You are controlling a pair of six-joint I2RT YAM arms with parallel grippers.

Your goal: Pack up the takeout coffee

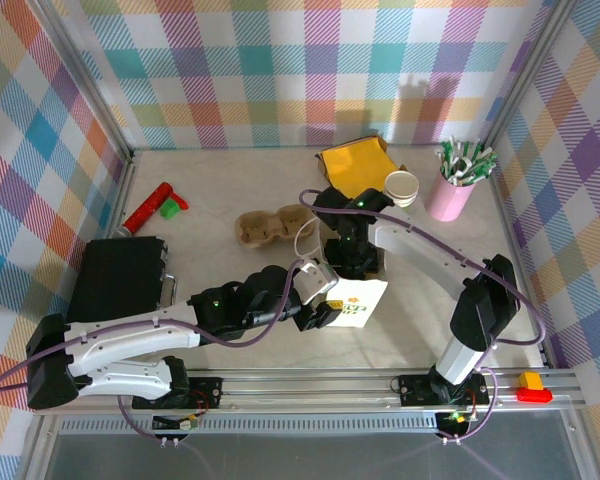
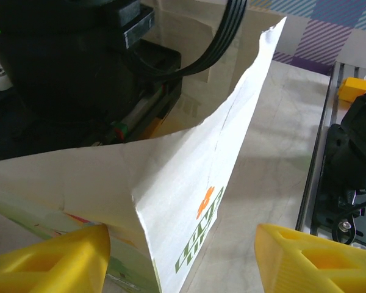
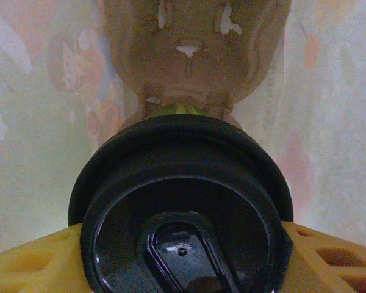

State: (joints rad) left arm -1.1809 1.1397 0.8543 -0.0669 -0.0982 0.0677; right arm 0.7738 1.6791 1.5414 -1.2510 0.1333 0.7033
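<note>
– Plaid walls, pale table [image 1: 220,185]. What is your right gripper doing?
– My right gripper [image 3: 183,244] is down inside the white paper bag [image 1: 368,300]. Its yellow fingers [image 3: 30,262] press on both sides of the coffee cup [image 3: 183,183], so I'm gripping it.
– How does the cup look?
– From my right wrist I mostly see its black round lid [image 3: 128,177], glossy, with a raised rim and a sip flap on the near side. A sliver of green from the cup's side peeks out past the lid.
– Which way does it point?
– The lid faces my wrist camera. The long axis runs straight away from it, base toward a brown moulded cardboard piece [image 3: 189,55] deeper in the bag. From above, my arm comes down into the bag's mouth, so I read the cup as upright, lid up.
– And the left?
– My left gripper [image 2: 182,238] is spread wide at the bag's corner, gripping nothing. One finger [image 2: 49,256] sits against or just beside the paper, I can't tell which, and the other is well clear.
– Around the bag?
– Behind it are a bare paper cup [image 1: 402,187], a pink cup of sticks [image 1: 450,198] and a yellow pouch [image 1: 355,165]. A cardboard cup tray [image 1: 265,228] lies to the left.
</note>
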